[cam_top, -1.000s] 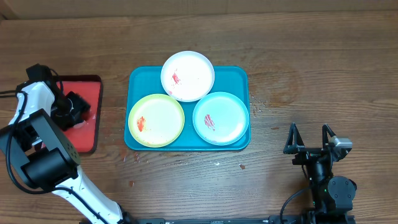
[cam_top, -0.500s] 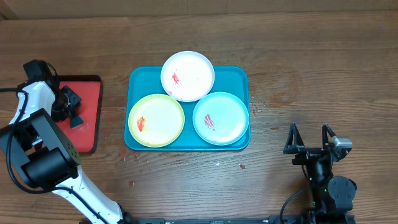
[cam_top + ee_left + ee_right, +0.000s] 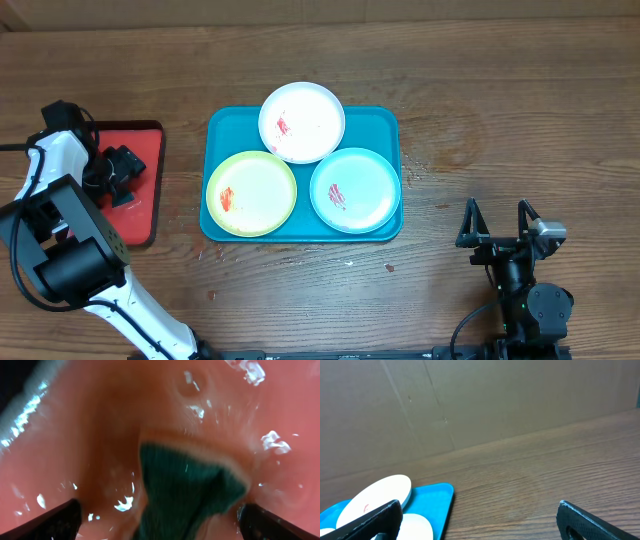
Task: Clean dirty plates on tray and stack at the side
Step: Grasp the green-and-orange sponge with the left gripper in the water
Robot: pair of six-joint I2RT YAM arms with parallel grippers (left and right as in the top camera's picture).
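Note:
The teal tray (image 3: 386, 122) lies mid-table and holds three plates, each with red smears: white (image 3: 301, 121) at the back, yellow-green (image 3: 251, 193) front left, light blue (image 3: 355, 190) front right. My left gripper (image 3: 122, 172) is low over the red tray (image 3: 147, 140) at the far left. In the left wrist view its fingers (image 3: 160, 525) are spread open on either side of a dark green cloth (image 3: 185, 487) lying on the wet red surface. My right gripper (image 3: 497, 222) is open and empty over bare table at the front right. The right wrist view shows the tray's corner (image 3: 440, 496) and the white plate (image 3: 375, 495).
Small red crumbs (image 3: 389, 267) lie on the wooden table in front of and to the right of the teal tray. A cardboard wall (image 3: 470, 400) stands behind the table. The red tray's surface (image 3: 100, 420) is wet and shiny.
My left gripper has shifted and turned slightly over the red tray, staying by the dark cloth. The right arm and the plates have not moved.

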